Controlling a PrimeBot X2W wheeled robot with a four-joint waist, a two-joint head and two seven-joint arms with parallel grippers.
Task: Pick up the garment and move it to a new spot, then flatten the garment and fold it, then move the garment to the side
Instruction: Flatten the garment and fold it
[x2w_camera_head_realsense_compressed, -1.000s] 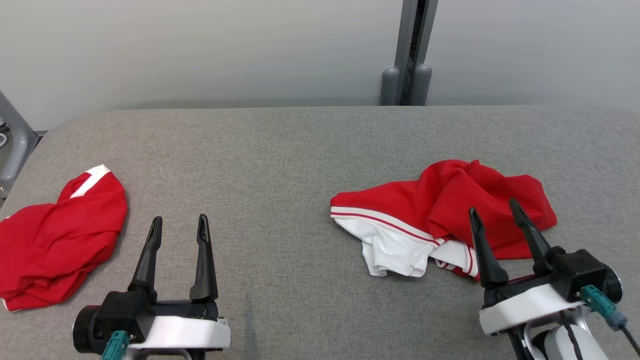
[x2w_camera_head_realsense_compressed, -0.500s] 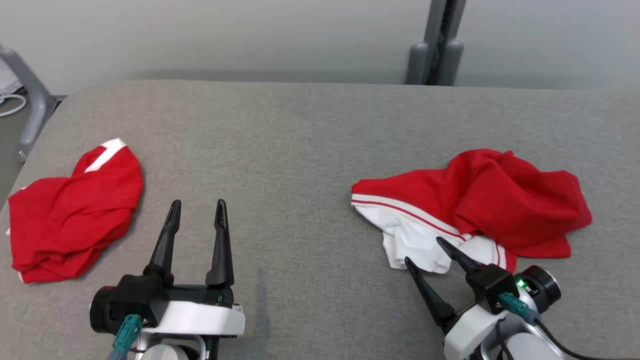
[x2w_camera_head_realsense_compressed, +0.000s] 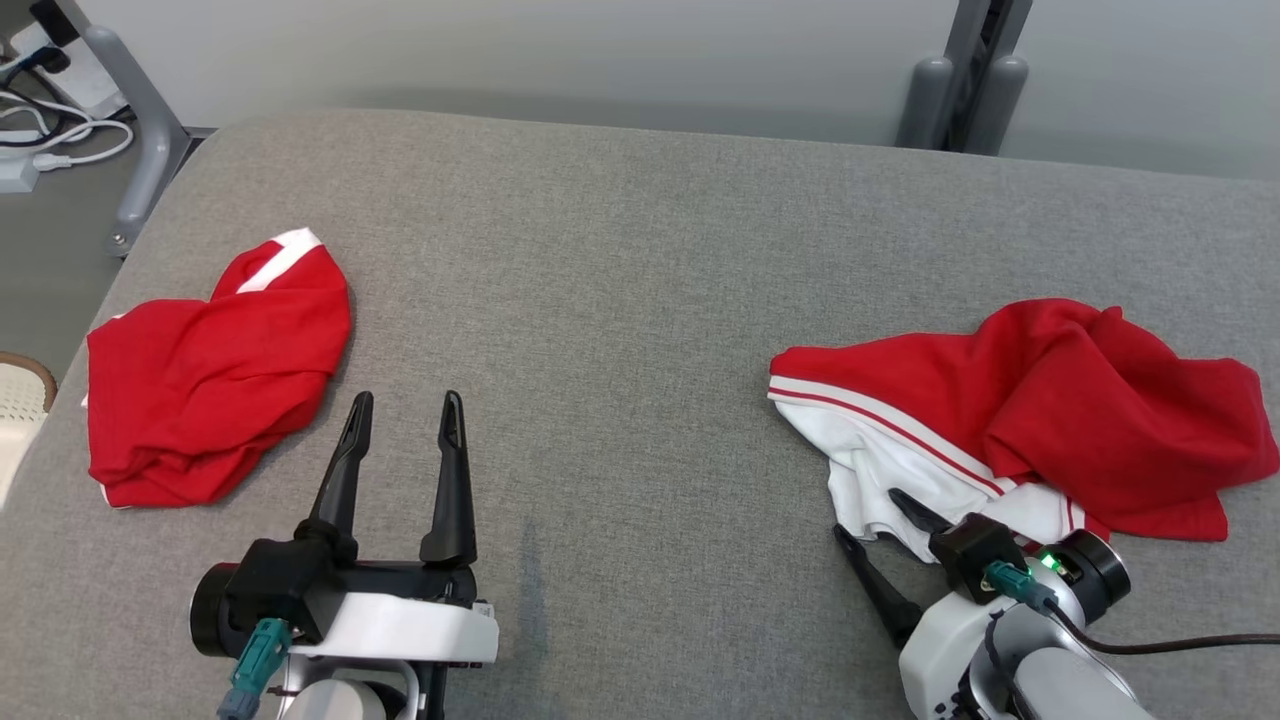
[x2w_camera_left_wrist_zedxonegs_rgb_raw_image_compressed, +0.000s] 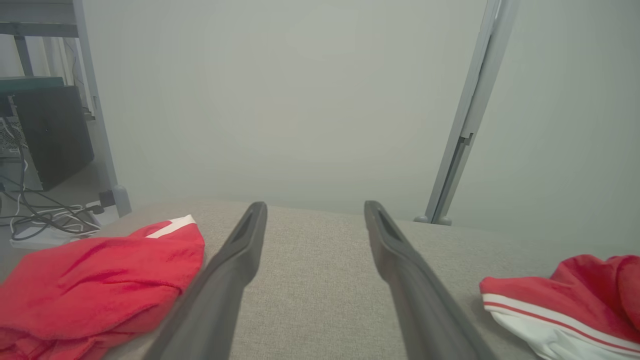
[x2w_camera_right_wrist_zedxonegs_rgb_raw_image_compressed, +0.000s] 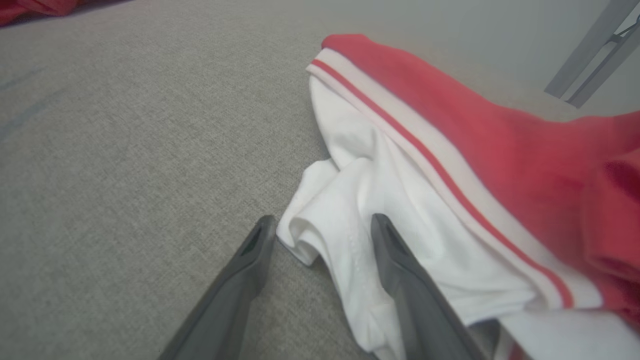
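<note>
Red garment (x2w_camera_head_realsense_compressed: 210, 400) lies bunched near the left end of the grey bench (x2w_camera_head_realsense_compressed: 640, 250). Just right of it the left gripper (x2w_camera_head_realsense_compressed: 407, 400) hovers with fingers apart, holding nothing. Well to the right sprawls a crumpled red-and-white garment (x2w_camera_head_realsense_compressed: 1090, 400). The right gripper (x2w_camera_head_realsense_compressed: 866, 512), fingers spread, straddles its white near edge, one finger over cloth and the other over bare bench.

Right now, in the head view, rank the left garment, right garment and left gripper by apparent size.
1. Right garment, largest.
2. Left garment and left gripper: about alike; the gripper sits nearer the camera, so unranked.
</note>
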